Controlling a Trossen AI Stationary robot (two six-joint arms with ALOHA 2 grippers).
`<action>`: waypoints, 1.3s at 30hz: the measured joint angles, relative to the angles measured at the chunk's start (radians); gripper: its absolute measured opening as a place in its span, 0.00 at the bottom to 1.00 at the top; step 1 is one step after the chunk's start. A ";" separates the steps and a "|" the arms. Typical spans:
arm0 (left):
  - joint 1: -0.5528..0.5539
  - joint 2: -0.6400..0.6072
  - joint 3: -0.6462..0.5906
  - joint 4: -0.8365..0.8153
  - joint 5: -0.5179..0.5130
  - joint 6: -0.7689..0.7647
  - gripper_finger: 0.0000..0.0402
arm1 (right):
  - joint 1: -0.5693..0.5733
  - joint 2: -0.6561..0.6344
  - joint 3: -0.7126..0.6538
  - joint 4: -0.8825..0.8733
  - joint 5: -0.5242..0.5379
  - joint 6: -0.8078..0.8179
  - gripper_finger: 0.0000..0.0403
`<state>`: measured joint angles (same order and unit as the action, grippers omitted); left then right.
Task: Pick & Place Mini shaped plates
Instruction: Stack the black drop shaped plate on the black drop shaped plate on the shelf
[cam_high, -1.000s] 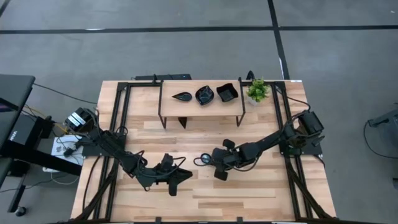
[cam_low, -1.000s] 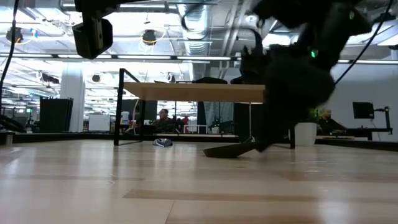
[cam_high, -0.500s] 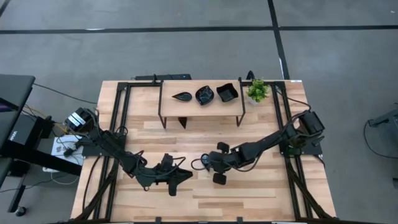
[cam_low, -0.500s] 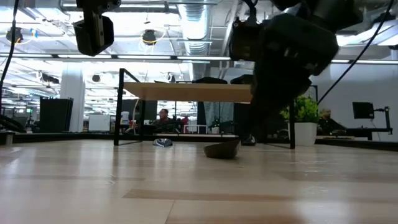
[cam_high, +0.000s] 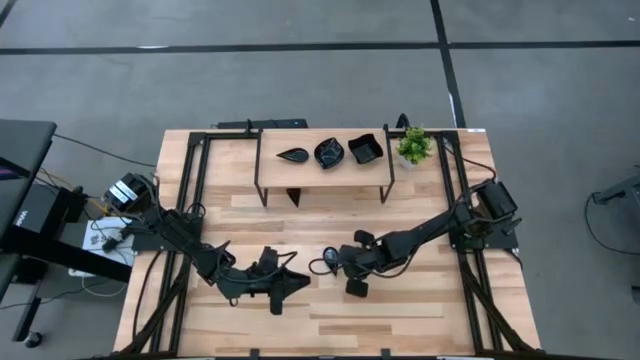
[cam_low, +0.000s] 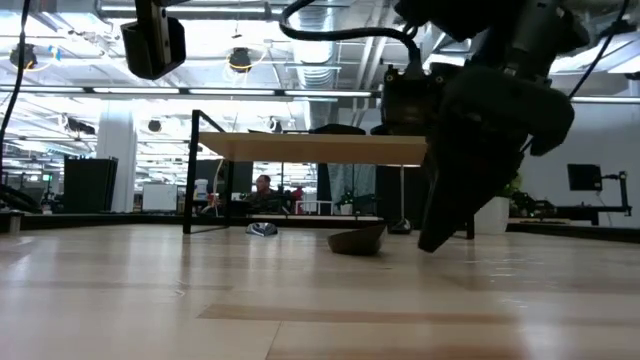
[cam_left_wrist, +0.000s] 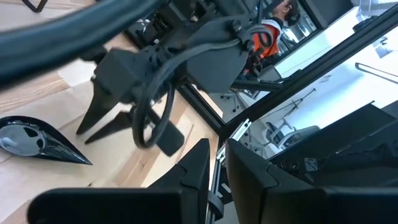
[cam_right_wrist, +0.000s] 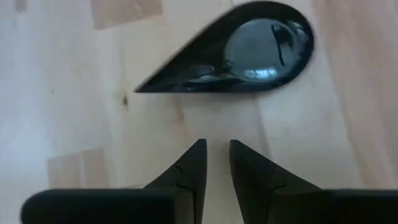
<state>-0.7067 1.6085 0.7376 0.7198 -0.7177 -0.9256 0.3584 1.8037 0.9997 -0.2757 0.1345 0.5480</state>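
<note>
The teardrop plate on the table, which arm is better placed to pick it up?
The right: its end effector sits just short of the teardrop plate; the left end effector is farther off.

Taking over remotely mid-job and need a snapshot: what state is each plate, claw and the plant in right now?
Teardrop plate: flat on the table, free, ahead of the right claw.
Right claw: nearly shut, empty, short of that plate.
Left claw: nearly shut, empty, waiting over the table.
Three shelf plates: resting in a row on the shelf.
Potted plant: upright beside the shelf.

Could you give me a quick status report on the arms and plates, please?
Right gripper nearly shut, empty, beside teardrop plate on table. Left gripper idle. Three plates on shelf.
</note>
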 joint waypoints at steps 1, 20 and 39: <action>0.000 0.000 0.000 0.003 0.000 0.000 0.13 | -0.001 0.014 0.003 0.019 -0.006 0.000 0.16; -0.055 0.000 0.000 0.023 0.008 0.000 0.13 | -0.014 0.163 0.253 0.032 -0.018 -0.164 0.16; -0.006 0.000 0.001 0.044 -0.005 0.033 0.13 | 0.062 -0.170 0.275 -0.226 0.030 -0.218 0.16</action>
<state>-0.7131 1.6088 0.7387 0.7639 -0.7227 -0.8928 0.4209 1.6340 1.2743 -0.5019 0.1643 0.3300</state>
